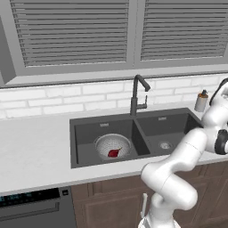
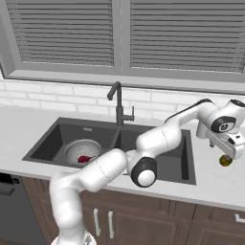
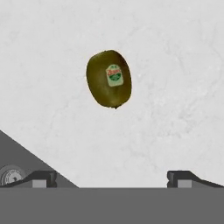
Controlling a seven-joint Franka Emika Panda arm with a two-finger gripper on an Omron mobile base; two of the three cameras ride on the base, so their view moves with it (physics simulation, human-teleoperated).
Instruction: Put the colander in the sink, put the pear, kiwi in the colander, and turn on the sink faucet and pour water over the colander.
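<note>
From the left base view the colander (image 1: 113, 146) sits in the sink (image 1: 84, 133) with the pear (image 1: 114, 152) inside; from the right, I hover over the kiwi (image 2: 226, 161) on the counter (image 2: 215, 184). In the hand view my fingers (image 3: 112, 177) are spread wide and empty – I should centre lower over it, then close across its narrow width – gently

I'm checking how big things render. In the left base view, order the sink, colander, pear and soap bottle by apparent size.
Largest to smallest, as seen in the left base view:
1. sink
2. colander
3. soap bottle
4. pear

The soap bottle stands farther back than the pear, so its lead is real.
</note>
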